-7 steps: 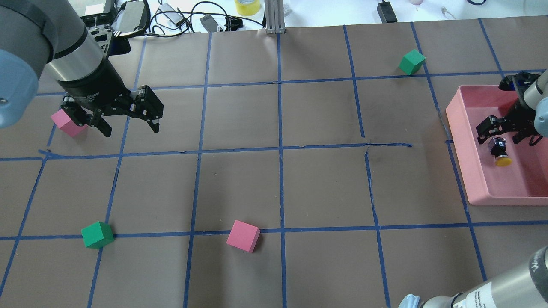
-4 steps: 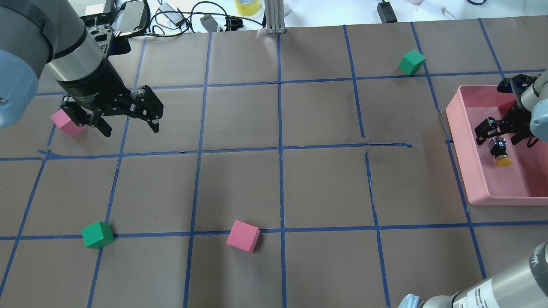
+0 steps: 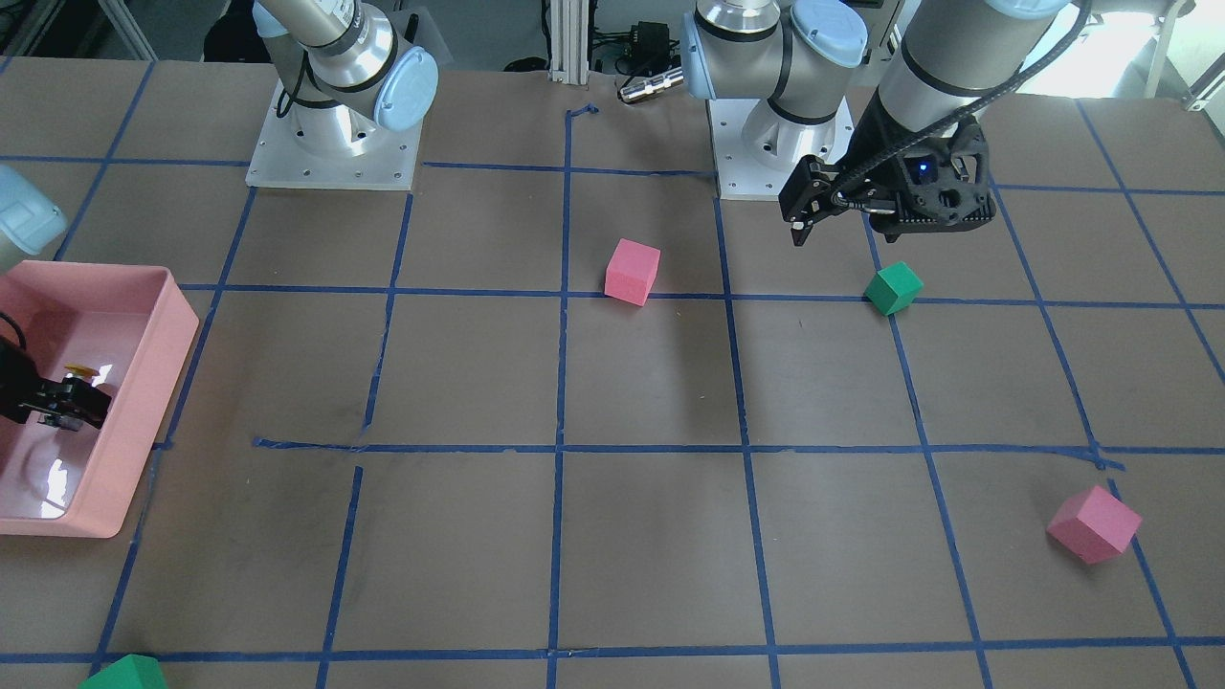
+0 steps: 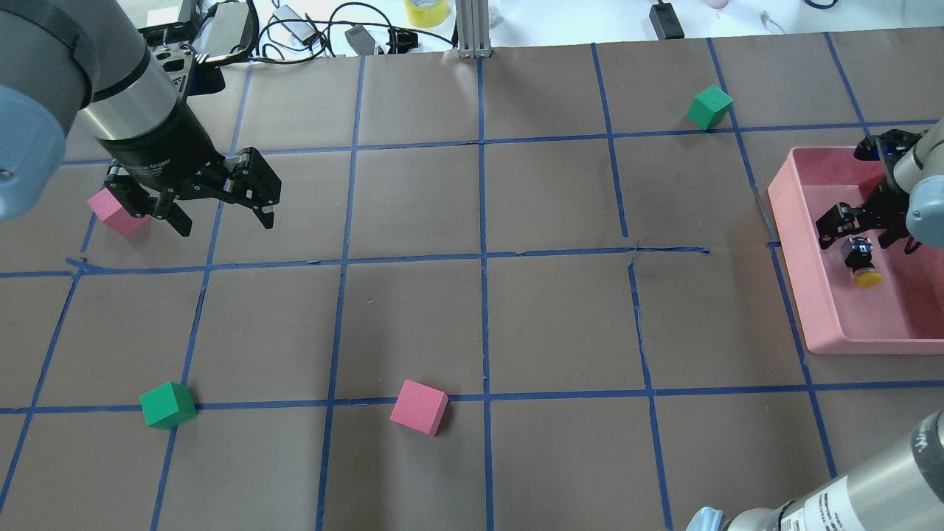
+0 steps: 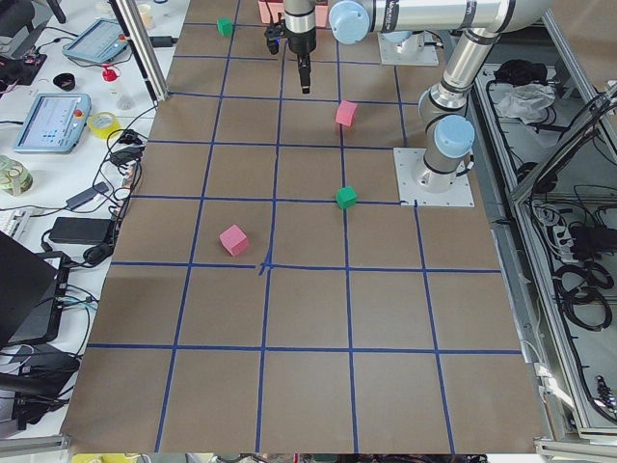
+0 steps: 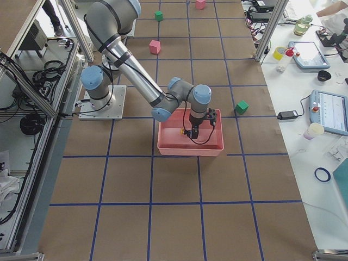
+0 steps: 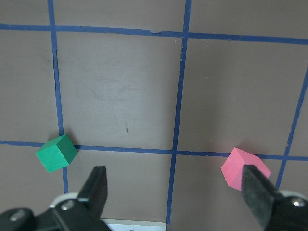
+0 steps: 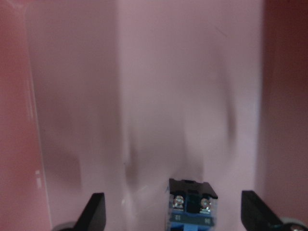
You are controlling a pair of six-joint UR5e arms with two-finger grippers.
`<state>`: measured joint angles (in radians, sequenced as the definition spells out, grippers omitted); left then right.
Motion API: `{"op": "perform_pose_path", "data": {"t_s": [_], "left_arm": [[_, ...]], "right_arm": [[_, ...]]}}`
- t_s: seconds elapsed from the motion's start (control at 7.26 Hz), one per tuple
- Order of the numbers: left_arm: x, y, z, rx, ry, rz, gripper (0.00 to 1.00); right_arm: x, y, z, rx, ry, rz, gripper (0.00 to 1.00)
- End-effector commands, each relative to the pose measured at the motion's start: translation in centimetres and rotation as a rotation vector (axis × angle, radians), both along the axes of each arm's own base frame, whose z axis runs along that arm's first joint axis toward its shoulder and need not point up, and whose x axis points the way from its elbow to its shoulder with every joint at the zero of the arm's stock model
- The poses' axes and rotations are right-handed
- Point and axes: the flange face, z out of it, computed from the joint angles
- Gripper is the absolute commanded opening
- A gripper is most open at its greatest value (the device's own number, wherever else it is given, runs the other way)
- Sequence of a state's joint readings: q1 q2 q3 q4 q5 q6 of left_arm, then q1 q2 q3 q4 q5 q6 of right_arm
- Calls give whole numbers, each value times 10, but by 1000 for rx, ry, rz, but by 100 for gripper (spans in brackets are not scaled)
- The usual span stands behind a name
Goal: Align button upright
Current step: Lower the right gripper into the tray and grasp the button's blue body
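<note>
The button lies on its side in the pink tray, at the table's right. Its yellow cap points toward the robot and its bluish base toward the gripper. My right gripper is open and low in the tray. In the right wrist view the button's base sits between the fingers, apart from both. In the front-facing view the right gripper shows at the left edge. My left gripper is open and empty, above the table at the far left.
A pink cube sits beside the left gripper. A green cube and another pink cube lie near the front. A green cube sits at the back right. Cables and tape line the far edge.
My right gripper has shifted slightly left and down over the button's base, still open. The button has barely moved. The left arm has not moved.
</note>
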<state>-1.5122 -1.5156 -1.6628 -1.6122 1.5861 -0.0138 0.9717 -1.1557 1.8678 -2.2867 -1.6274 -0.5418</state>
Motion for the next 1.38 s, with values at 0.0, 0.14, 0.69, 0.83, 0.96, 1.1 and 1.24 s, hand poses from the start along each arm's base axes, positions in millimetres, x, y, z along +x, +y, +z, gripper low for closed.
{"op": "perform_pose_path", "data": {"t_s": [0.0, 0.14, 0.69, 0.83, 0.96, 1.1, 1.24], "left_arm": [[1, 0, 0, 0, 0, 1, 100], [0, 0, 0, 0, 0, 0, 100], [1, 0, 0, 0, 0, 4, 100], [1, 0, 0, 0, 0, 3, 100], [2, -1, 0, -2, 1, 6, 100], [4, -2, 3, -9, -1, 10, 100], [5, -1, 3, -9, 1, 12, 100]], "right_arm": [[0, 0, -1, 2, -1, -1, 94], [1, 1, -1, 7, -1, 2, 67], [1, 3, 3, 21, -13, 17, 0], [2, 3, 5, 36, -25, 31, 0], [0, 0, 20, 12, -8, 37, 0], [2, 4, 48, -18, 9, 36, 0], [6, 5, 90, -56, 34, 36, 0]]}}
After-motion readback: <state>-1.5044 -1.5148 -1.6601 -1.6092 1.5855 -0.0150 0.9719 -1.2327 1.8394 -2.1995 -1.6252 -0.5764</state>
